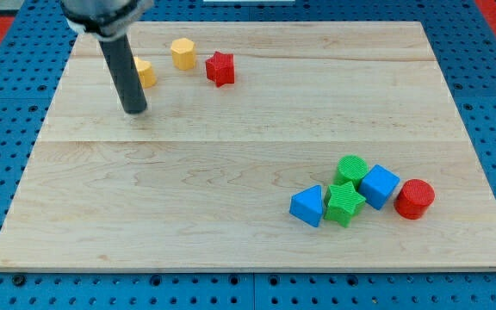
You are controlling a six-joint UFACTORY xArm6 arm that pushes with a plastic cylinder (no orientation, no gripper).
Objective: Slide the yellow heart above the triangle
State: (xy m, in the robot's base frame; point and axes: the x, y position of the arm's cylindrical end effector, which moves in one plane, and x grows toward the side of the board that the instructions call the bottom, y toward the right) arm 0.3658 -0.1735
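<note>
My tip point(134, 111) rests on the wooden board point(231, 232) near the view's top left. I carry no jaws, only a straight dark rod, so nothing is clamped. The yellow heart point(145, 73) lies just to the view's right of my rod and slightly above my tip, partly hidden behind the rod; whether it touches the rod I cannot tell. The blue triangle point(307, 206) sits well apart, toward the view's bottom right, at the left end of a cluster with a green star point(344, 204), a green block point(350, 169), a blue cube point(379, 186) and a red cylinder point(415, 199). A yellow hexagon point(182, 53) and a red star point(220, 68) lie near the view's top.
</note>
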